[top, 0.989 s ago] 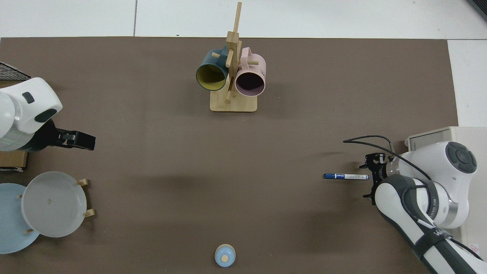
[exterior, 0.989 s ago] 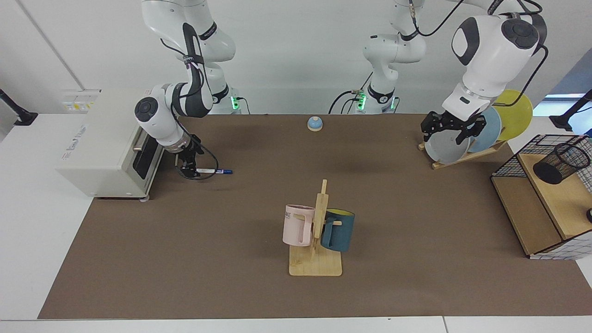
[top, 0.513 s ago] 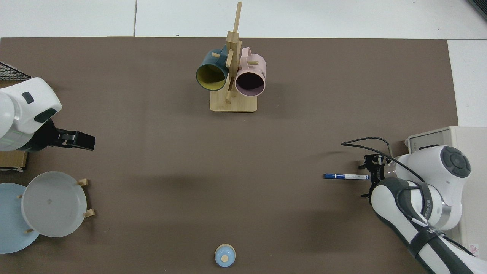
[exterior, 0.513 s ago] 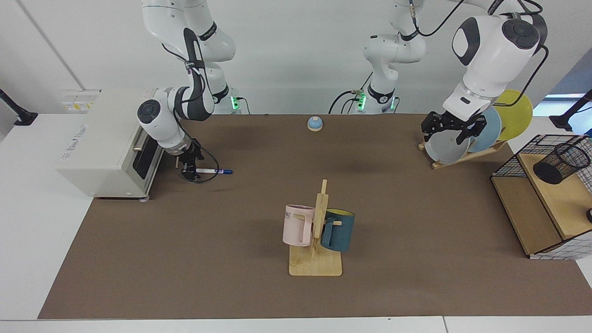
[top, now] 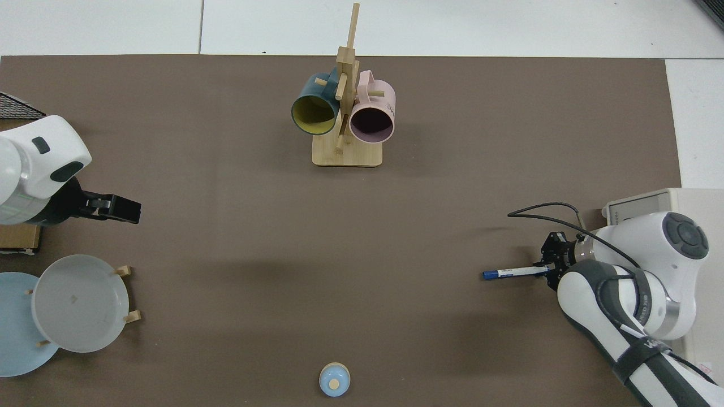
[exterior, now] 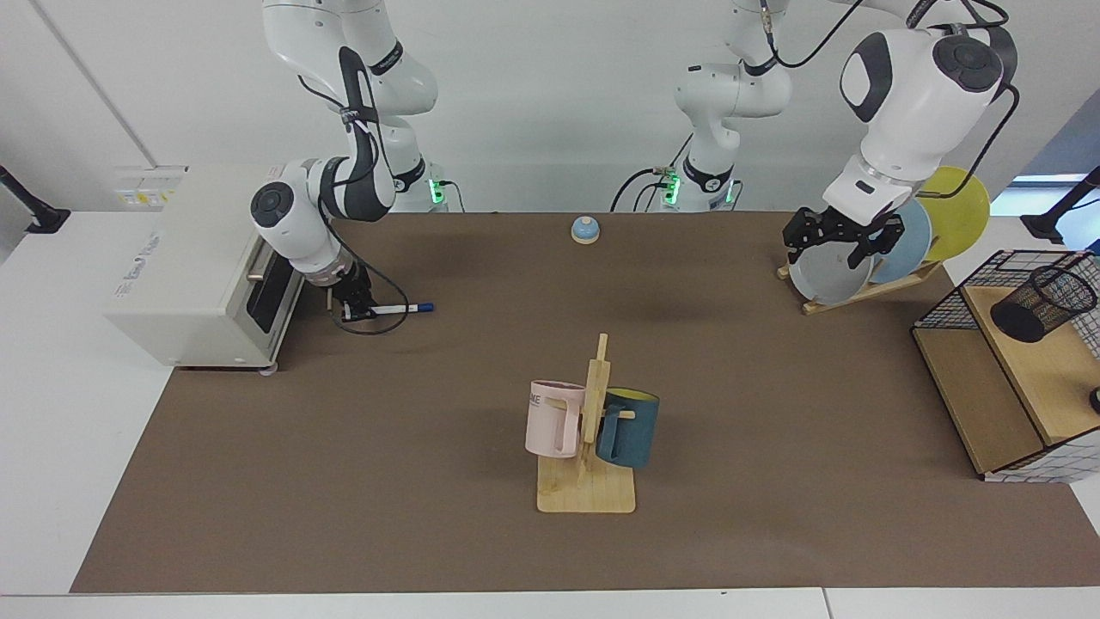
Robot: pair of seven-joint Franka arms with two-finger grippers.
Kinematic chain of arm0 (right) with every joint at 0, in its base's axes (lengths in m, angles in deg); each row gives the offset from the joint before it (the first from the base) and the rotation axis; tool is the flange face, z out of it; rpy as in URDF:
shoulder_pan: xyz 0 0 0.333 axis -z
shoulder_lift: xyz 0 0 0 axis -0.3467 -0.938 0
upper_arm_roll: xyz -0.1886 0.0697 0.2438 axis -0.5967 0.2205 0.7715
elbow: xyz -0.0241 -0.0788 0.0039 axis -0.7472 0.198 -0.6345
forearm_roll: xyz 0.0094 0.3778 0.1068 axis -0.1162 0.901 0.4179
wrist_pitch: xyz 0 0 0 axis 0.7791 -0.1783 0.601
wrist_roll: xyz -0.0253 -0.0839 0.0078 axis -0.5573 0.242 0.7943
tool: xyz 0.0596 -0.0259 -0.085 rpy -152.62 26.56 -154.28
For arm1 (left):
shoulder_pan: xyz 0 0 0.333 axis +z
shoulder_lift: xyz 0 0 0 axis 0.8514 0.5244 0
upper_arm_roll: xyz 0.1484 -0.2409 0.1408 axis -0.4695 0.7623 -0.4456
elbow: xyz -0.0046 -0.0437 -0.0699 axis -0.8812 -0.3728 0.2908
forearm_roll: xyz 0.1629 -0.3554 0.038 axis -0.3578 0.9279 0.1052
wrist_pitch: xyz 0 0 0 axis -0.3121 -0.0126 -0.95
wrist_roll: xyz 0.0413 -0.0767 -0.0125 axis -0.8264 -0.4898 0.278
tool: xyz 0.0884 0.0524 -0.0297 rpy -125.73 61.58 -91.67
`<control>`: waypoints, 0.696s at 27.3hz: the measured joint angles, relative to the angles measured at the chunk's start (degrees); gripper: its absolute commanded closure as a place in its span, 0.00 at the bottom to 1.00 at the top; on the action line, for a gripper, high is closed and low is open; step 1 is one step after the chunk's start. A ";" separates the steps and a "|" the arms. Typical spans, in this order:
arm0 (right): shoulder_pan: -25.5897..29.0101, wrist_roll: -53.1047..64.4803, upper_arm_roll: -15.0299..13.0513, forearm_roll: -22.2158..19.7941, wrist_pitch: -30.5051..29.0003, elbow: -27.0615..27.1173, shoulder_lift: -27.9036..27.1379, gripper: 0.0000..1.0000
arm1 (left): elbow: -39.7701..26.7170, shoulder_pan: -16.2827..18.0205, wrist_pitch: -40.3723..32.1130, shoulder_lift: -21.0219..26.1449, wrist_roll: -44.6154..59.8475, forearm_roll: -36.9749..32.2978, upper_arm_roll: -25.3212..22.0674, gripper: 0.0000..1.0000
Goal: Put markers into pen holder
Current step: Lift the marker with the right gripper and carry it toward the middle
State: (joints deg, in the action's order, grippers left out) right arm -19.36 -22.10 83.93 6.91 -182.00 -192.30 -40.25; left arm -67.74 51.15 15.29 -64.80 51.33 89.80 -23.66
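1. Two grippers seen: right gripper (exterior: pixel 354 309) reached low beside the toaster oven (exterior: pixel 202 266), clamped on the marker's (exterior: pixel 397 308) white end
2. Held marker roughly level just above the mat, blue cap outward
3. Left gripper (exterior: pixel 842 245) waited, spread open, before the plate rack (exterior: pixel 859 288), near the pen holder (exterior: pixel 1041 303)

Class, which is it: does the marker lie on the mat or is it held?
Held. The right gripper is shut on one end of the marker, which sticks out sideways just above the mat.
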 measured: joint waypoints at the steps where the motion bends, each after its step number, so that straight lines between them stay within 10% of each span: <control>1: 0.00 0.05 0.00 0.00 1.31 0.71 0.06 1.00 | 0.00 0.00 0.00 0.00 -0.02 0.00 0.00 0.00; 19: -0.61 1.24 0.64 4.97 24.23 19.72 4.52 1.00 | 0.00 0.00 1.40 0.05 -15.16 0.00 -0.03 0.00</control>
State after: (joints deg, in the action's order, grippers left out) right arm -19.98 -20.85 84.57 11.89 -157.77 -172.58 -35.73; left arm -67.74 51.16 16.69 -64.74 36.17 89.80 -23.69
